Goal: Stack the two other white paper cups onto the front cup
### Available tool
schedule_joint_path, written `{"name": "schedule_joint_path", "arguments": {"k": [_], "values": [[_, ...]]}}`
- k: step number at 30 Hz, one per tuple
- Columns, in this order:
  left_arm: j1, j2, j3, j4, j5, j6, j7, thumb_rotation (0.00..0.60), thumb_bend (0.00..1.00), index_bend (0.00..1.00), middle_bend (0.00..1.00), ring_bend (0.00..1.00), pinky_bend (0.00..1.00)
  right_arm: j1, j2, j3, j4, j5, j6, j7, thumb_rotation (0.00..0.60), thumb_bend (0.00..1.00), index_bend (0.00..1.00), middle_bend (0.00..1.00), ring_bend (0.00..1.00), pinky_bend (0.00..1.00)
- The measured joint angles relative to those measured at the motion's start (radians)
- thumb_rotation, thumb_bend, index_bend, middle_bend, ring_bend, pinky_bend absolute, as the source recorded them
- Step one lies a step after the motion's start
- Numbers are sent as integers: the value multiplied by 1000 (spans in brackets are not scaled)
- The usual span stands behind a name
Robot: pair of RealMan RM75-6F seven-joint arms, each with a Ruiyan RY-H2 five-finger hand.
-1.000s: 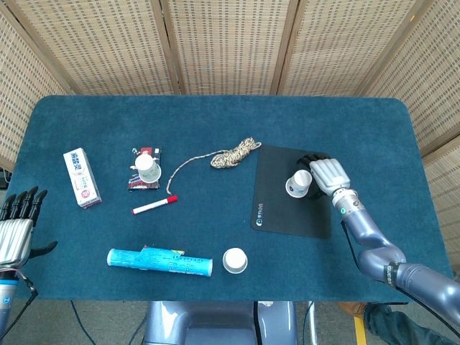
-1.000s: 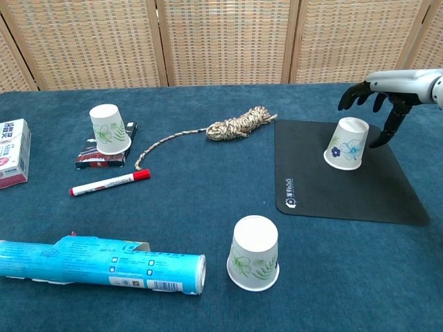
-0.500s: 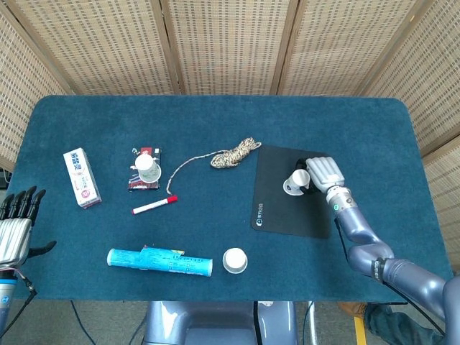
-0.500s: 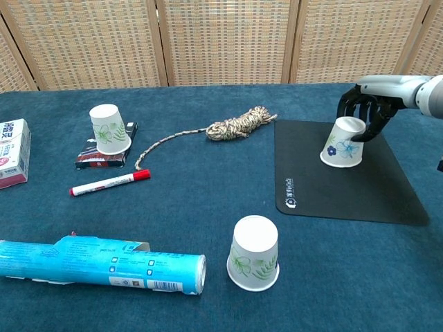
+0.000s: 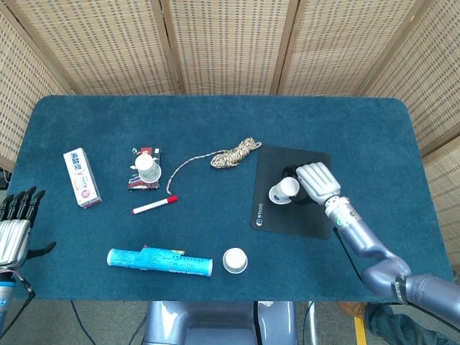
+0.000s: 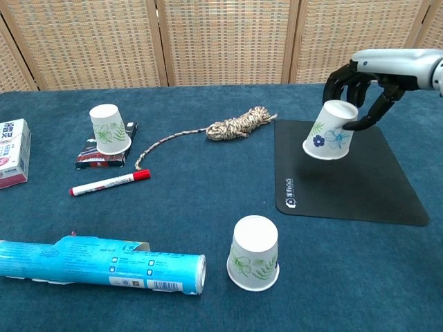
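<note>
My right hand (image 6: 367,79) (image 5: 315,180) grips an upside-down white paper cup with blue flowers (image 6: 328,131) (image 5: 283,191), tilted and lifted above the black mat (image 6: 346,187) (image 5: 291,215). The front cup (image 6: 254,253) (image 5: 234,260), white with green leaves, stands upside down near the table's front edge. A third white cup (image 6: 109,128) (image 5: 148,169) stands upside down on a small dark packet (image 6: 97,158) at the back left. My left hand (image 5: 16,224) hangs open at the far left edge, off the table, holding nothing.
A coiled rope (image 6: 239,124) lies just left of the mat's back left corner. A red-capped marker (image 6: 111,182) lies left of centre. A blue tube (image 6: 100,264) lies along the front left. A white carton (image 6: 12,152) sits at the far left.
My right hand closed round the blue-flowered cup, lifted it off the mat and carried it a little left and toward the front. The left hand stayed still.
</note>
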Motion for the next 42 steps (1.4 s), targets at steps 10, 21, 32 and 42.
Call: {"name": "schedule_joint_path", "arguments": {"k": [10,21,32,42], "values": [[19,33,16,-32,41,39,-33,600,0,0,0,0,0,-58,178,-122,-277,-332,106,94,600,507,482,518,466,429],[34,57,16,-53,54,69,-49,600,0,0,0,0,0,-25,167,-147,-389,-369,79,-9,600,508,480,517,466,429],[39,89,22,-61,62,64,-105,600,0,0,0,0,0,14,97,-124,-466,-239,23,-232,600,508,477,516,466,429],[39,95,22,-60,59,57,-119,600,0,0,0,0,0,46,46,-111,-493,-126,10,-372,600,330,398,427,411,413]]}}
